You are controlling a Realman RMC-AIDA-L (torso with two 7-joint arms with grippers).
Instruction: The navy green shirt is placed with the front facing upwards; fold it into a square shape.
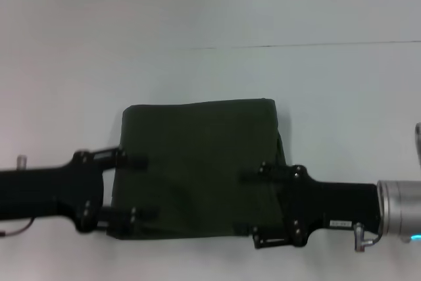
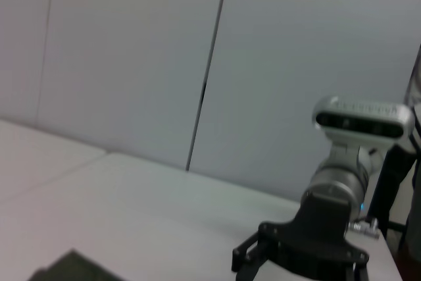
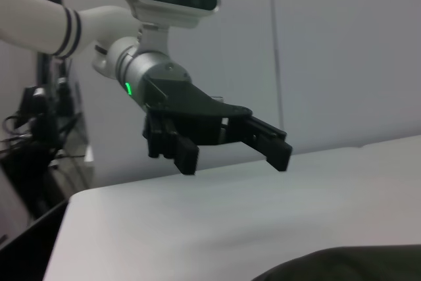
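1. Two grippers flank one shirt, which lies folded into a near-square dark green block on the white table, plain side up, no lettering showing.
2. Left gripper: reaches in from the shirt's left edge, fingers spread wide apart, one finger over the upper part of that edge and the other over the lower corner. Nothing is held between them.
3. Right gripper: reaches in from the right edge, fingers likewise set wide, the upper one lying over the cloth and the lower one at the near right corner. Whether the tips touch the fabric cannot be told from the head view.
4. Right wrist view: the left gripper hangs clear above the tabletop with its fingers apart; a green fold of shirt shows at the frame's edge.
5. Left wrist view: the right gripper's black body shows beyond a corner of the shirt, its fingertips cut off by the frame.
6. A thin seam crosses the table beyond the shirt.
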